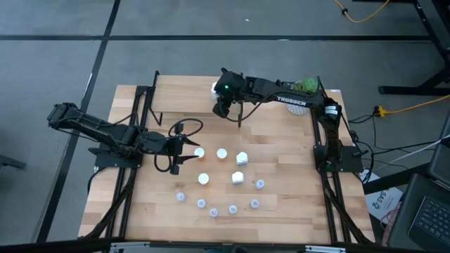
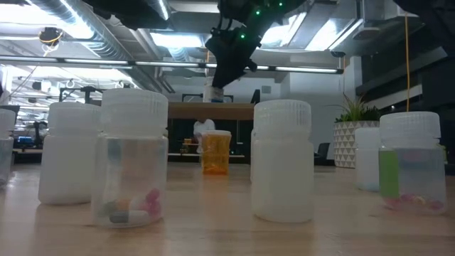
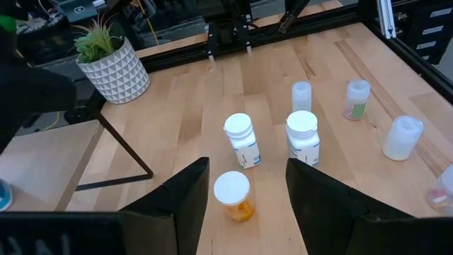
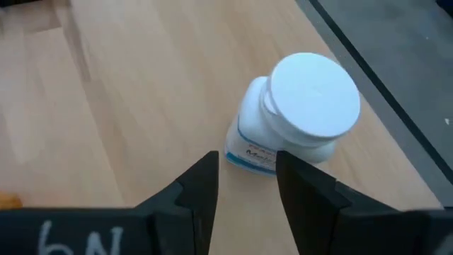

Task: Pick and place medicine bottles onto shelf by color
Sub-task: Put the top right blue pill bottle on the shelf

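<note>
A white medicine bottle (image 4: 297,120) with a round white cap is in my right gripper (image 4: 246,161), over the far part of the shelf (image 1: 183,95). My left gripper (image 1: 184,144) stands open over the table's left middle, with an orange bottle (image 3: 232,197) on the table just ahead of its fingers, untouched. More bottles stand on their bases on the table: two white ones (image 3: 242,140) (image 3: 303,137), two more orange ones (image 1: 204,178), and several pale-blue vials (image 1: 232,209) in an arc toward the near edge. My right gripper pinches the white bottle's lower body (image 4: 249,157) between its two fingertips, slanting down from the table's right side. The bottle is tilted in the hold, its cap (image 4: 315,95) leaning away from the fingers. Whether its base touches the shelf top cannot be told.
A white patterned pot with a green plant (image 1: 301,95) stands at the table's far right, behind my right arm. The shelf's thin black legs (image 3: 120,145) stand on the table. The far edge of the shelf (image 4: 368,78) runs close beside the held bottle.
</note>
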`<move>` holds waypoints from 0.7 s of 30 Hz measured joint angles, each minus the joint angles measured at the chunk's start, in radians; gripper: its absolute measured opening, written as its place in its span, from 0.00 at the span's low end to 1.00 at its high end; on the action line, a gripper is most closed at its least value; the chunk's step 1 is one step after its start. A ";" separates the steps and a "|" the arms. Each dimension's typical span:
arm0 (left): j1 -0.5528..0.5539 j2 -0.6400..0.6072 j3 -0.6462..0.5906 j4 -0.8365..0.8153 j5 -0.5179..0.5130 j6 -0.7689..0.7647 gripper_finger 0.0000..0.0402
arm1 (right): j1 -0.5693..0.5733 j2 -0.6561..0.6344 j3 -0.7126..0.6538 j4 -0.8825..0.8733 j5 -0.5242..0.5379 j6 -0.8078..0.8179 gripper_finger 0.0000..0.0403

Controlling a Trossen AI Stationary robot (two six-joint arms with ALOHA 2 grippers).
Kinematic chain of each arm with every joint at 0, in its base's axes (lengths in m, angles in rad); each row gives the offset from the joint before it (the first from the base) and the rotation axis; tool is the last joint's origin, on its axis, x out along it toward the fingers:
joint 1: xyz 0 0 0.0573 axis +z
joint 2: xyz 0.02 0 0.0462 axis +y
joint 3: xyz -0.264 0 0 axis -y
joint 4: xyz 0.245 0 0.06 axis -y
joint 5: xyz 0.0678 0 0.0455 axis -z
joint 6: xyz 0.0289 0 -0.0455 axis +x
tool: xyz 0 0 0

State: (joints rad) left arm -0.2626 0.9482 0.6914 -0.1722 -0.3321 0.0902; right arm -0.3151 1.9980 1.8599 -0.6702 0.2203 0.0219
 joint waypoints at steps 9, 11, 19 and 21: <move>0.000 0.000 0.000 0.000 0.000 0.000 0.45 | 0.007 0.011 0.005 -0.009 -0.055 -0.008 0.36; 0.000 0.000 0.000 0.000 -0.003 0.002 0.45 | 0.024 0.008 0.015 -0.018 -0.072 -0.041 0.36; 0.056 0.047 0.001 0.123 -0.352 -0.007 0.45 | 0.065 -0.015 0.231 -0.329 0.097 -0.132 0.36; 0.118 0.061 0.009 0.171 -0.336 0.022 0.45 | 0.061 -0.017 0.311 -0.432 0.100 -0.140 0.36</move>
State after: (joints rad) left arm -0.1447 1.0092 0.7005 -0.0017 -0.6684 0.1121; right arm -0.2540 1.9810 2.1704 -1.1021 0.3206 -0.1181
